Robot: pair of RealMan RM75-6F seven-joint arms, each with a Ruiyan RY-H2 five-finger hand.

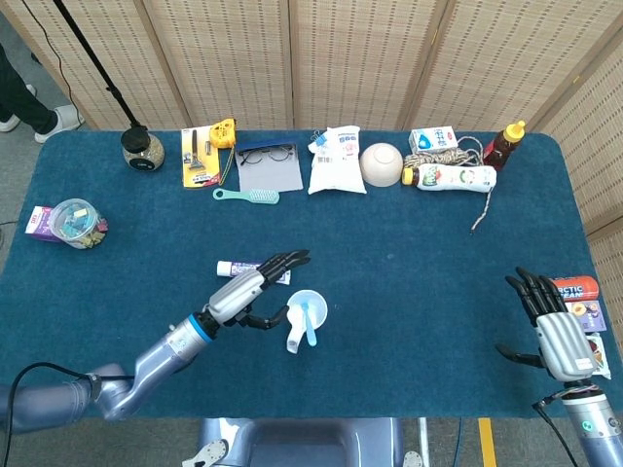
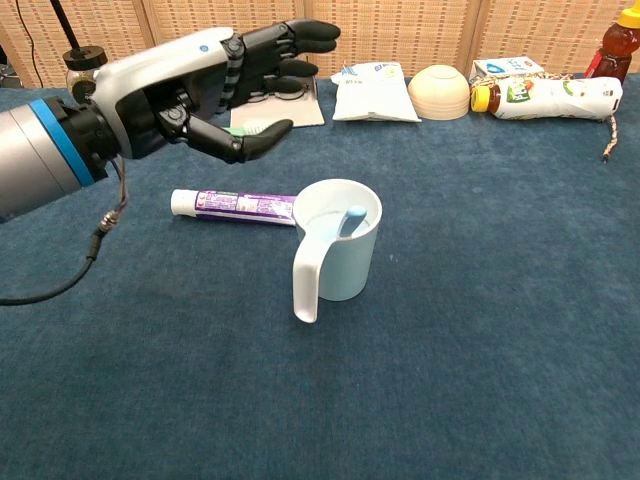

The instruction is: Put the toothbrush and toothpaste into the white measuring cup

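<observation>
The white measuring cup (image 2: 340,255) (image 1: 309,311) stands upright mid-table with its handle toward me. A light blue toothbrush (image 2: 351,220) (image 1: 310,322) leans inside it, its end at the rim. A purple and white toothpaste tube (image 2: 235,206) (image 1: 237,268) lies flat just left of the cup. My left hand (image 2: 225,95) (image 1: 248,292) hovers open above the tube, fingers spread, holding nothing. My right hand (image 1: 551,326) hovers open near the table's right front corner, far from the cup.
Along the back edge stand a jar (image 1: 142,149), razor pack (image 1: 200,159), glasses (image 1: 265,154), teal comb (image 1: 246,196), white pouch (image 1: 338,161), bowl (image 1: 382,164), bottles (image 1: 458,177) and rope. A candy jar (image 1: 77,223) sits at the left. A packet (image 1: 582,294) lies by my right hand.
</observation>
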